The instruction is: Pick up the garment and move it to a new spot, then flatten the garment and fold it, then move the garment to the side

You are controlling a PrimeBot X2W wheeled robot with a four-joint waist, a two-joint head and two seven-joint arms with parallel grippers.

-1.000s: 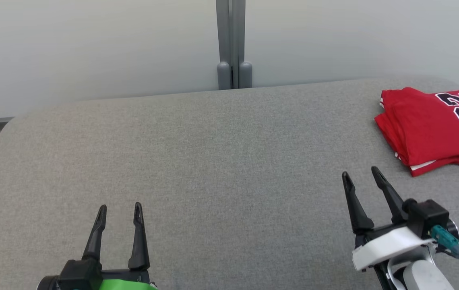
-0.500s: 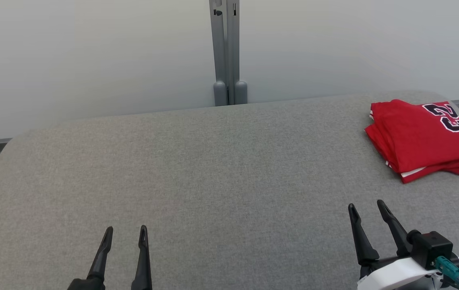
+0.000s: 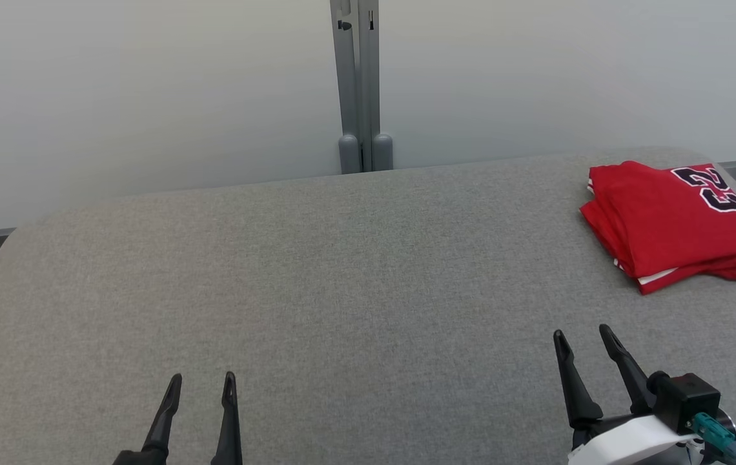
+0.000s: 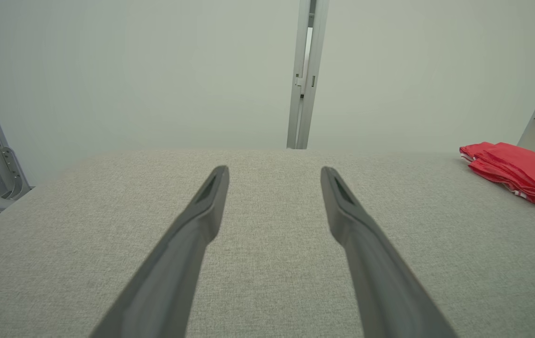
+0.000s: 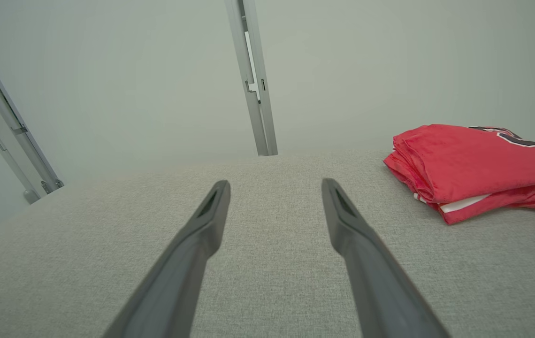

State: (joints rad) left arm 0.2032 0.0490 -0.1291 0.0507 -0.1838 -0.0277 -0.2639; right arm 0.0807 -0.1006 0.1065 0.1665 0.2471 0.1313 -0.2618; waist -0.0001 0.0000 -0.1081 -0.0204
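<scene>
My left gripper (image 3: 203, 381) and right gripper (image 3: 582, 334) hover over the near edge of the grey padded table (image 3: 342, 278), each with fingers spread wide and holding nothing. The red garment (image 3: 671, 219), a numbered jersey, lies folded at the far right, well apart from my left fingers and nearer my right. It looks light, soft and limp, perhaps slick. I judge a pinch through all layers at its near folded edge would keep the stack from sliding open.
</scene>
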